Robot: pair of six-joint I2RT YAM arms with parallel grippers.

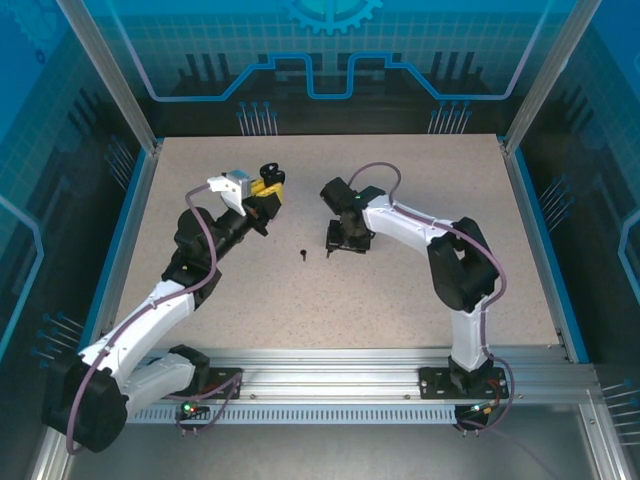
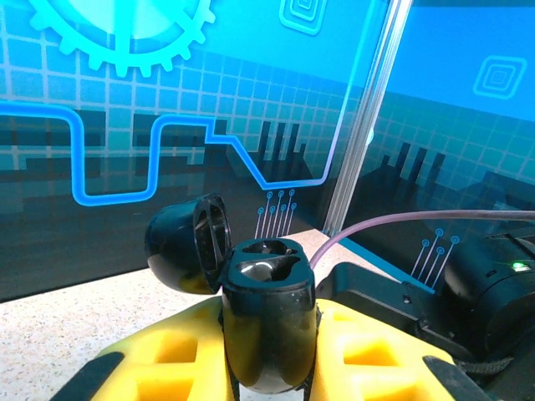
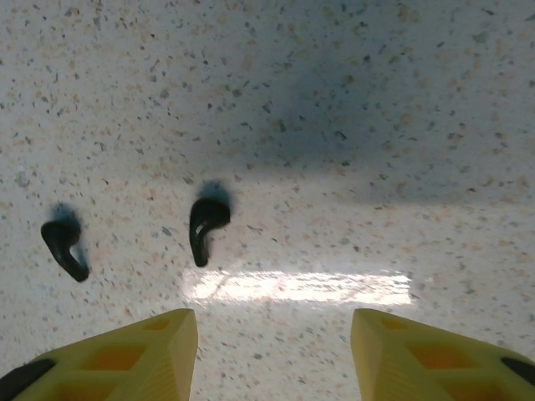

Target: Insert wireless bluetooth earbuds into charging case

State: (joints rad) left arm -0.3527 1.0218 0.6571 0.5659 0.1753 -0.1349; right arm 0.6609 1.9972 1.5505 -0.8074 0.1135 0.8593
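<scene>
My left gripper (image 2: 269,372) is shut on the black charging case (image 2: 267,326), which it holds upright above the table. The case's lid (image 2: 188,242) is flipped open to the left, and its two sockets face up. From above, the held case (image 1: 268,188) is left of centre. My right gripper (image 3: 272,355) points down at the table, open, with nothing between its yellow fingers (image 3: 159,355). Two black earbuds lie on the table just beyond it: one (image 3: 205,225) ahead of the left finger, the other (image 3: 63,246) further left. One earbud (image 1: 302,253) lies between the arms.
The speckled beige table (image 1: 400,300) has a raised blue rim and blue patterned walls on three sides. The right arm's dark body (image 2: 493,292) is close to the right of the held case. An aluminium rail (image 1: 340,385) runs along the near edge.
</scene>
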